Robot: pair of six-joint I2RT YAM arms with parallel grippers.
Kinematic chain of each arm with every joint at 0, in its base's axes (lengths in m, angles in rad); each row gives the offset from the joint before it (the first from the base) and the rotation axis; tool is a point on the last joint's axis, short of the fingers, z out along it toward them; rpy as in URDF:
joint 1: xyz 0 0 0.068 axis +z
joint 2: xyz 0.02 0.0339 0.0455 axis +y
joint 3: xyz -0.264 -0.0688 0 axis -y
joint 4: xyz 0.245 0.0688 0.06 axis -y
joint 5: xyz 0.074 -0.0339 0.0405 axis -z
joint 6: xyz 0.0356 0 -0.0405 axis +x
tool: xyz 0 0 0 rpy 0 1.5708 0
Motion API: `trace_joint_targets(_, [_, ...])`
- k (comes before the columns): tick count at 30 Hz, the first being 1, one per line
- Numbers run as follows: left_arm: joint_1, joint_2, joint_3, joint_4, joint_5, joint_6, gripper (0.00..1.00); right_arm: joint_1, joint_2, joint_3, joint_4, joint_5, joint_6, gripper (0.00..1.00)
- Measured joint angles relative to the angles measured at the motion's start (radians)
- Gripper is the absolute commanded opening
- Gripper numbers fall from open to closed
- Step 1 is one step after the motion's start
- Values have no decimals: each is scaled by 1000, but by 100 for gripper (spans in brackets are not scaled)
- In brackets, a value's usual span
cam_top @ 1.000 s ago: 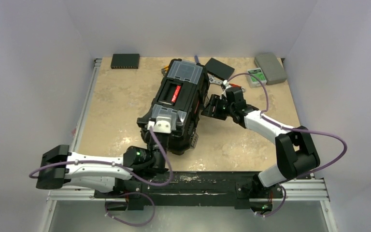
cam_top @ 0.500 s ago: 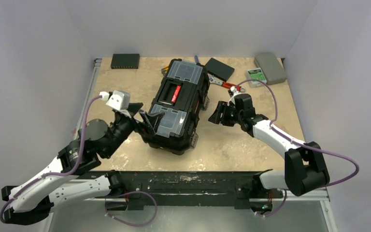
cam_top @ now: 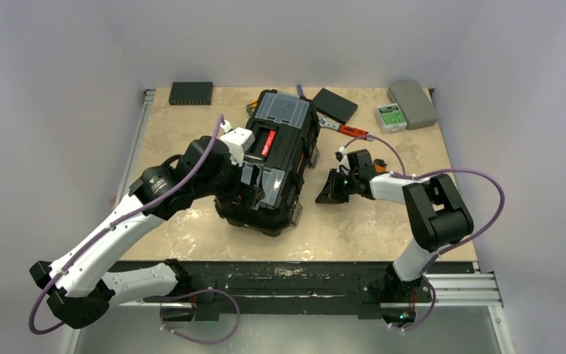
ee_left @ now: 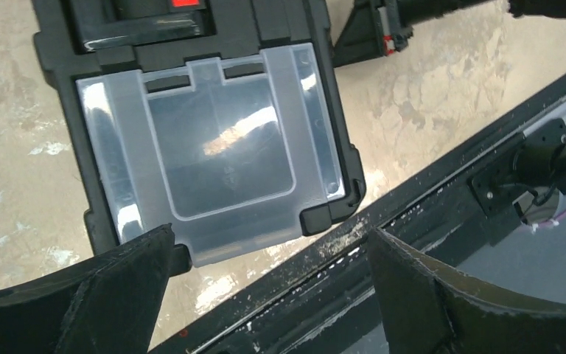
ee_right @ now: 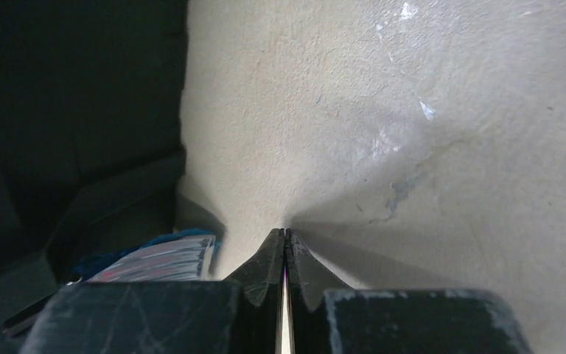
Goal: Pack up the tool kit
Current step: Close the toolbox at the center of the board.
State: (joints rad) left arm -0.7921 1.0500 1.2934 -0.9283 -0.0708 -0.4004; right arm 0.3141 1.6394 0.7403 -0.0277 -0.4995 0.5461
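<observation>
Black toolbox (cam_top: 269, 166) closed, clear compartment lid (ee_left: 214, 147) shut, left pincer (ee_left: 269, 237) apart above it, right pincer (ee_right: 285, 236) together.

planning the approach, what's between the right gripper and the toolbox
only a bare strip of table between right gripper and toolbox, seen in the top view

Toolbox (cam_top: 298, 158): there was one.
Clear lids (cam_top: 284, 110): it had two.
Flat black boxes (cam_top: 190, 92): there were two.
Grey case (cam_top: 413, 103): there was one.
Red-handled tool (cam_top: 350, 131): one showed.
Green-labelled packet (cam_top: 390, 116): there was one.
Robot arms (cam_top: 118, 221): there were two.
</observation>
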Motion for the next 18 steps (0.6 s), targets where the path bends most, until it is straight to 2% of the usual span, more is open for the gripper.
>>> trace_joint_targets(6, [0, 73, 94, -71, 69, 55, 100, 19, 129, 52, 78, -97, 24, 0])
trace_joint_targets(11, [0, 95, 137, -102, 37, 95, 100, 35, 190, 77, 165, -146, 74, 0])
trace_joint_targets(18, [0, 249, 311, -143, 0, 148, 100, 51, 222, 78, 228, -186, 116, 0])
